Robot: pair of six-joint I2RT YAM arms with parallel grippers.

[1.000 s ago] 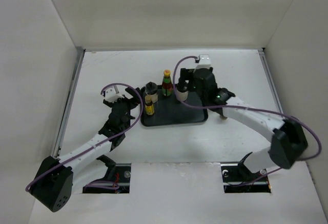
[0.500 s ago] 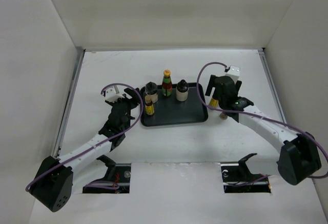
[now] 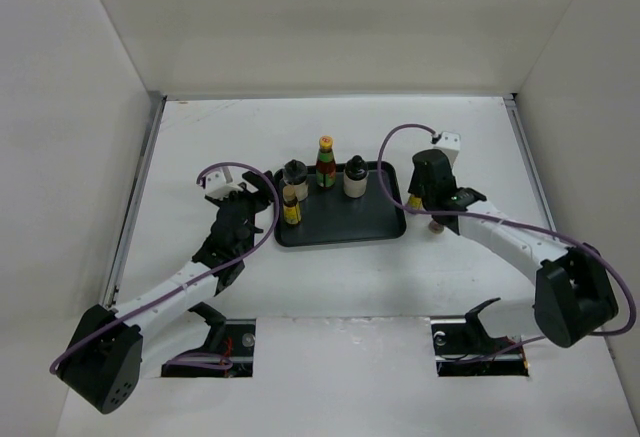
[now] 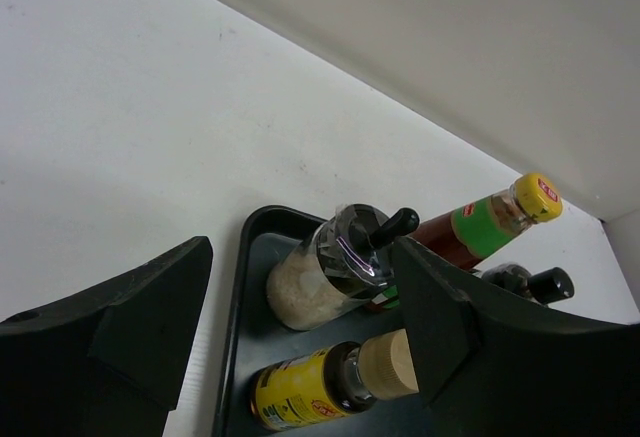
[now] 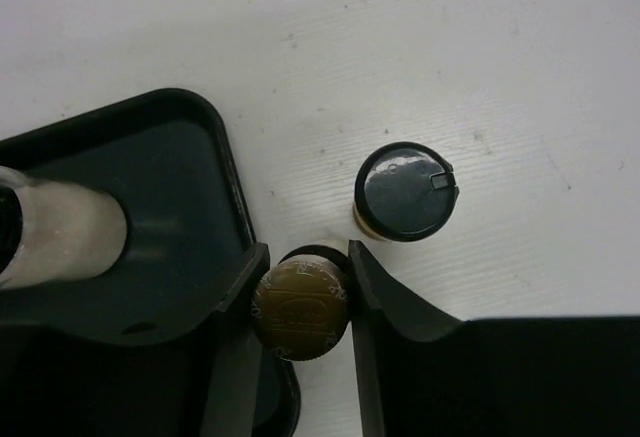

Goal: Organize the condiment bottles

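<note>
Over the last second the right gripper [image 5: 300,292] leaves the pale bottle [image 5: 60,232] standing at the far right of the black tray [image 5: 225,172], swings out past the tray's right rim and closes. We now see its fingers clamped on either side of a brown-capped bottle [image 5: 299,309], which stands on the white table [image 5: 480,47] just outside that rim. The left gripper [image 4: 302,257] narrows in the same interval, yet its jaws stand apart and grip nothing. The yellow-labelled bottle [image 4: 310,392] and a glass dispenser [image 4: 325,282] lie beyond them at the tray's left end, with the yellow-capped bottle [image 4: 485,227] farther back. We read this as the start of a pick that brings an outlying bottle onto the tray. Room is tight: the raised rim lies right against the left finger, and a dark-capped bottle [image 5: 405,190] stands just right of the grip. Seen from above, the near half of the tray floor carries no bottles but the yellow-labelled one.
</note>
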